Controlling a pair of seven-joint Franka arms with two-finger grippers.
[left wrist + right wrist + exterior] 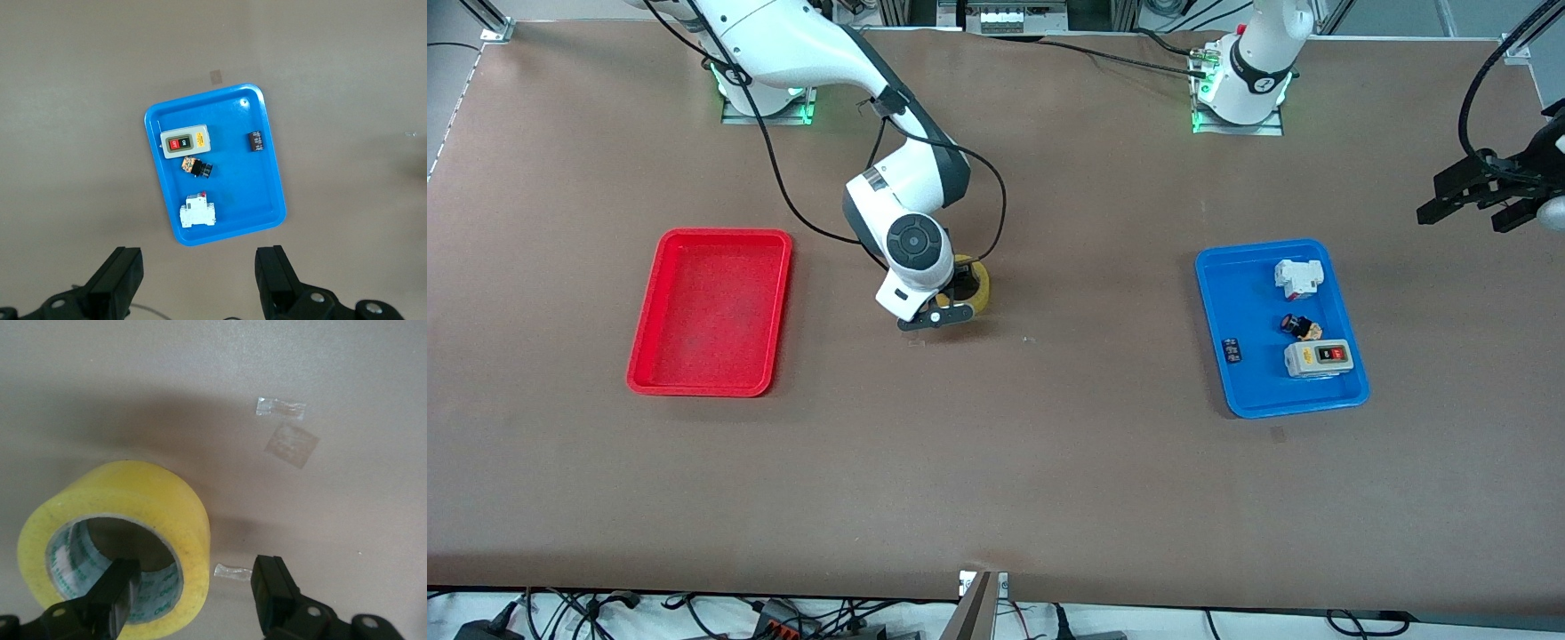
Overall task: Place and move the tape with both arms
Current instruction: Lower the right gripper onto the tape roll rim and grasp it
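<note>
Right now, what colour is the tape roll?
Yellow tape, green print inside the core; right wrist view shows it best.

White arms (pixel 800 44), dark grey joint bands, black cables, black tools.

Brown matte desk (pixel 996 462). Yellow translucent ring-shaped roll of packing tape (pixel 127 520), inner core white with green print. Red rectangular plastic tray (pixel 711 311). Blue rectangular plastic tray (pixel 1218 302) holds a white-grey switch box (pixel 1319 359) with red and black buttons plus yellow label, a white breaker block (pixel 1297 277), a small black chip (pixel 1232 350). White arms, dark grey joint bands, black pincers: right pincer (pixel 193 597), left pincer (pixel 197 280).
</note>
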